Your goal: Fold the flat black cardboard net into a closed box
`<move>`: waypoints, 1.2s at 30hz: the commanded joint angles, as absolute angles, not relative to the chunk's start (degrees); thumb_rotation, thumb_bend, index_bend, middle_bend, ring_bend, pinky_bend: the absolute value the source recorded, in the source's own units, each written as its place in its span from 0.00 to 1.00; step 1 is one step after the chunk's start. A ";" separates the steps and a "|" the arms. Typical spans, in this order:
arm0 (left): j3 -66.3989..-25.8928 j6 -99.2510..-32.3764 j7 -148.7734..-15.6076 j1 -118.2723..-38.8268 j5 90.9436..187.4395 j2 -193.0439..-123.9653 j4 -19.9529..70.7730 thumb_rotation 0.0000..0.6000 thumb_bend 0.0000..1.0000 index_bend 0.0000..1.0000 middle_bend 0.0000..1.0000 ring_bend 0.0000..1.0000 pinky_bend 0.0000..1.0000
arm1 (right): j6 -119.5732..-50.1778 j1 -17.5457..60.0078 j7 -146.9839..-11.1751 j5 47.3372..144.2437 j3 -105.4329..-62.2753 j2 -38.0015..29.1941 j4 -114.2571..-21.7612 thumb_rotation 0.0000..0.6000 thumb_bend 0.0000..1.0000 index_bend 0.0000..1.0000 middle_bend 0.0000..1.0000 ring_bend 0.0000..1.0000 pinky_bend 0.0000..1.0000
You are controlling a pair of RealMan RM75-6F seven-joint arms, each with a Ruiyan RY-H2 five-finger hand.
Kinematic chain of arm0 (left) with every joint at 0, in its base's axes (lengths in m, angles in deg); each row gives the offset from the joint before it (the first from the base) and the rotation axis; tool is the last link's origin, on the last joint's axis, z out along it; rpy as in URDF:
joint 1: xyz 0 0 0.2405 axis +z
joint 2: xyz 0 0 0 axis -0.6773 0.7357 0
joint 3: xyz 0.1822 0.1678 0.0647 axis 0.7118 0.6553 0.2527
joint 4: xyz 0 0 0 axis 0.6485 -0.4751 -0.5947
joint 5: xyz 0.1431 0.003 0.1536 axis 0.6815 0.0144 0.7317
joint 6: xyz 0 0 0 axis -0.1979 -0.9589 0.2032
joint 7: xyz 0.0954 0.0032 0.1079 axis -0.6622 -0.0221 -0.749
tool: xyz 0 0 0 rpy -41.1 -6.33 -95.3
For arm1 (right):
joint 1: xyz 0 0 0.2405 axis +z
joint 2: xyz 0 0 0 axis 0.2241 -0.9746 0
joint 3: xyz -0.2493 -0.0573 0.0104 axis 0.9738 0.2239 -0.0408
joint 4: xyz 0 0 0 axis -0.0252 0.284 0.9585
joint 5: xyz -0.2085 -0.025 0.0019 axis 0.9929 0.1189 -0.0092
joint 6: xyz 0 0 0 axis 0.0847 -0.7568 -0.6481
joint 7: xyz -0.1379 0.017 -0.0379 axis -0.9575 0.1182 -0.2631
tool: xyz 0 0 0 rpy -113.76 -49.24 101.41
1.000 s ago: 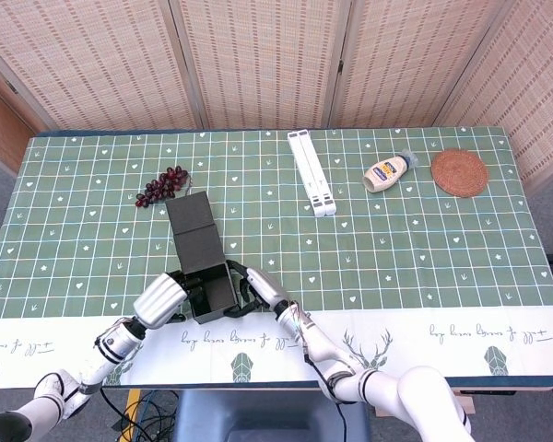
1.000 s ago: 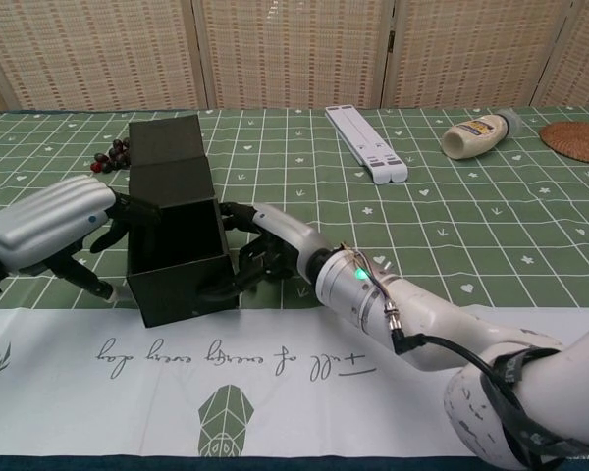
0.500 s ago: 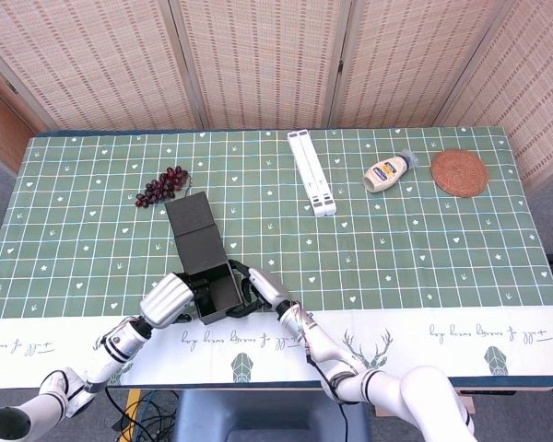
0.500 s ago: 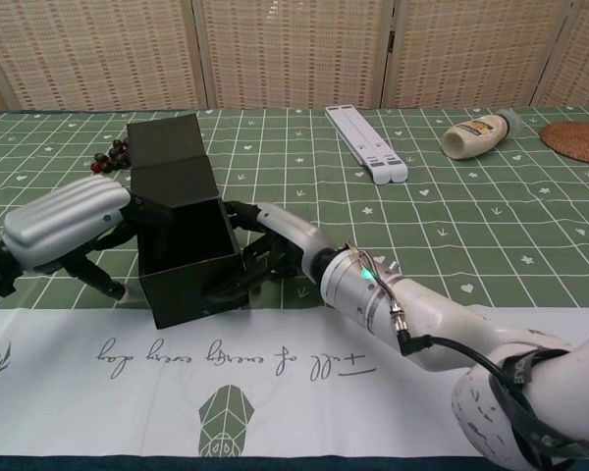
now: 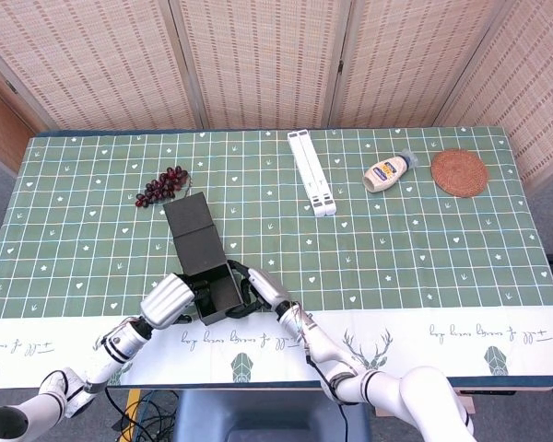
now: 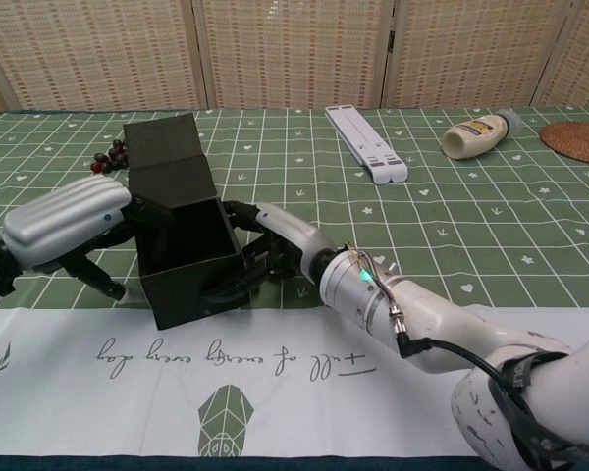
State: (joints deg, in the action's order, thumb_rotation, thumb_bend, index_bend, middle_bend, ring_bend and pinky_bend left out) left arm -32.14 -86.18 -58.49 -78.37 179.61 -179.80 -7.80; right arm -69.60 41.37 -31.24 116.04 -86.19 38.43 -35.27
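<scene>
Left hand [image 6: 64,224] and right hand [image 6: 275,247] grip opposite sides of the part-folded black cardboard box [image 6: 182,245], upright on the desk [image 6: 304,343], lid flap raised.

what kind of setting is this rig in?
Likely an indoor lab or demo corner staged as a home table: patterned green tablecloth, woven folding screens behind, and household props like grapes and a squeeze bottle.

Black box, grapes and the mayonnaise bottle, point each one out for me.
black box [image 6: 191,285], chest view, on its front wall.
grapes [image 5: 162,185], head view, on the middle of the bunch.
mayonnaise bottle [image 5: 386,172], head view, on its label.
</scene>
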 commanded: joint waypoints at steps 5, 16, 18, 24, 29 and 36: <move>-32.32 -86.62 -58.45 -78.32 179.62 -180.01 -7.91 1.00 0.12 0.64 0.56 0.66 0.53 | -69.55 41.40 -31.40 115.89 -86.35 38.58 -35.12 1.00 0.18 0.16 0.35 0.74 1.00; -32.98 -88.10 -59.38 -77.41 179.00 -178.14 -5.99 1.00 0.12 0.45 0.44 0.63 0.53 | -69.40 41.48 -31.34 115.34 -87.00 38.83 -34.68 1.00 0.18 0.16 0.35 0.74 1.00; -33.08 -88.16 -59.45 -77.11 178.75 -177.69 -5.48 1.00 0.12 0.43 0.43 0.63 0.53 | -69.47 41.41 -31.30 115.21 -87.14 38.83 -34.70 1.00 0.18 0.16 0.35 0.74 1.00; -33.44 -88.81 -60.12 -76.21 178.20 -176.12 -3.81 1.00 0.12 0.40 0.39 0.63 0.53 | -69.72 41.29 -31.24 114.50 -88.02 38.93 -35.00 1.00 0.18 0.16 0.35 0.74 1.00; -34.75 -90.97 -59.30 -75.01 177.08 -174.35 -2.03 1.00 0.12 0.36 0.32 0.62 0.53 | -69.87 41.35 -32.11 113.15 -89.58 39.32 -34.89 1.00 0.18 0.16 0.35 0.74 1.00; -36.33 -92.68 -57.89 -73.35 175.33 -171.69 1.08 1.00 0.12 0.31 0.30 0.61 0.53 | -70.66 41.60 -34.89 111.04 -92.04 40.78 -34.56 1.00 0.18 0.16 0.32 0.74 1.00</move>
